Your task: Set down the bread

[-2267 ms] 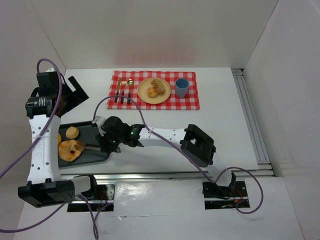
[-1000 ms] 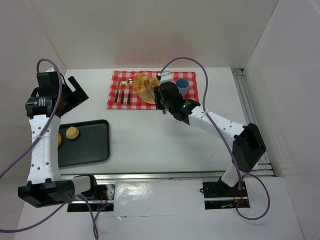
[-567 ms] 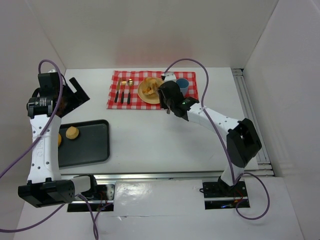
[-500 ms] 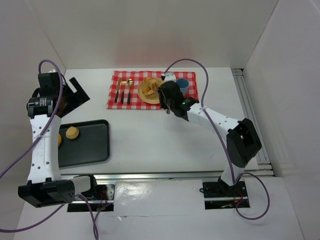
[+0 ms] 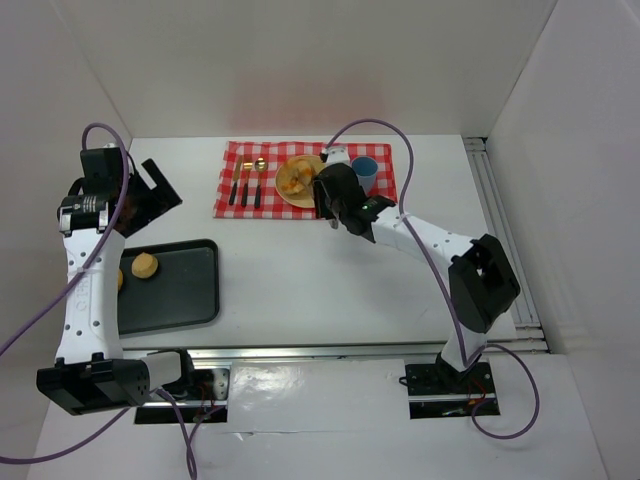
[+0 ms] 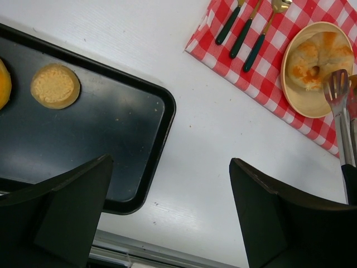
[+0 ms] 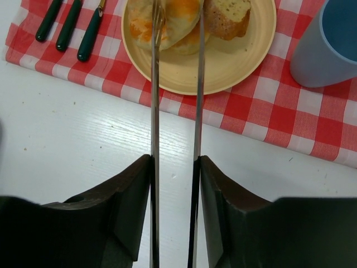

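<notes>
My right gripper [image 7: 174, 167] is shut on a pair of metal tongs [image 7: 154, 84], whose two arms reach out over the pale yellow plate [image 7: 223, 67]. A ring-shaped piece of bread [image 7: 175, 19] lies on the plate between the tong tips, beside a craggy lump [image 7: 228, 14]. In the top view the right gripper [image 5: 335, 195] hangs at the plate's [image 5: 298, 180] near right edge. My left gripper [image 6: 170, 167] is open and holds nothing, high over the table beside the black tray [image 6: 111, 139]. One round bun [image 6: 54, 85] sits on the tray, with another [image 6: 3, 84] cut off at the frame's edge.
A red checked cloth [image 7: 268, 111] lies under the plate. A blue cup [image 7: 329, 44] stands on it to the right of the plate, and cutlery with dark handles [image 7: 72, 22] lies to the left. The tray [image 5: 180, 290] sits at the near left.
The right arm carried the ring-shaped bread in the tongs from the tray across to the plate. The tong arms have spread a little. The left arm has barely moved.
</notes>
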